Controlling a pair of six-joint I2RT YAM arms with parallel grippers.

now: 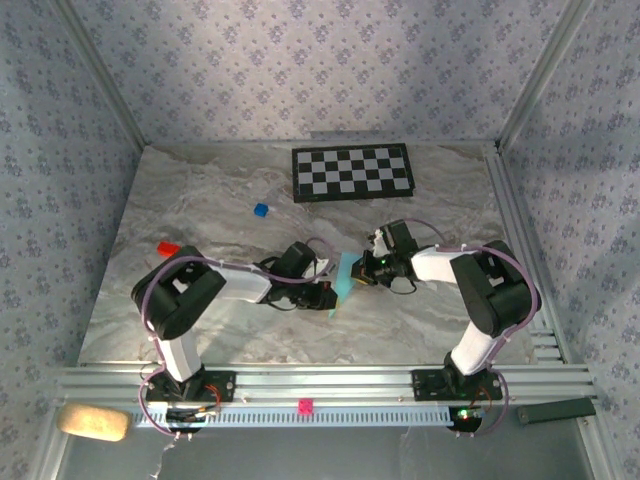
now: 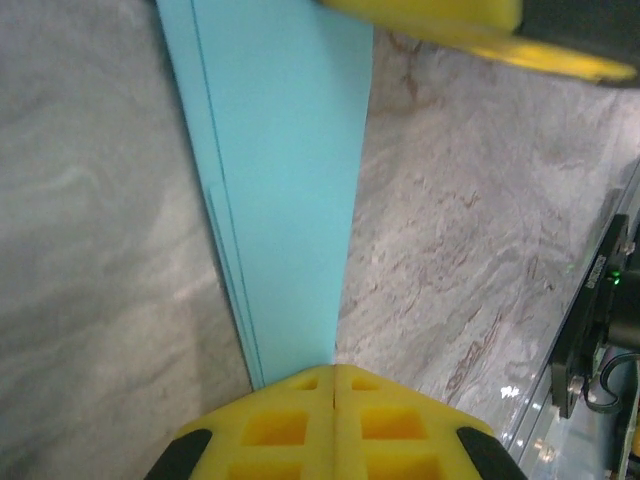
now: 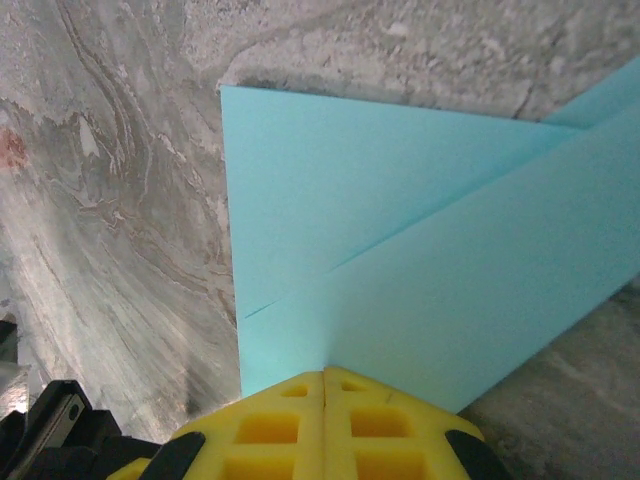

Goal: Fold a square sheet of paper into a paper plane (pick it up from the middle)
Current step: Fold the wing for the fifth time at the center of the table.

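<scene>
Near the middle of the desk (image 1: pixel 200 200), the left end effector (image 2: pixel 333 375) was shut and sliding along the fold at the near end of the light-blue folded paper (image 1: pixel 345 280). The right end effector (image 3: pixel 325 375) gripped it tightly from the right, the paper spanning between them. Farther left lay a red cube (image 1: pixel 166 247), beyond it a small blue cube (image 1: pixel 261 210), then the checkerboard (image 1: pixel 352 172) at the far edge.
</scene>
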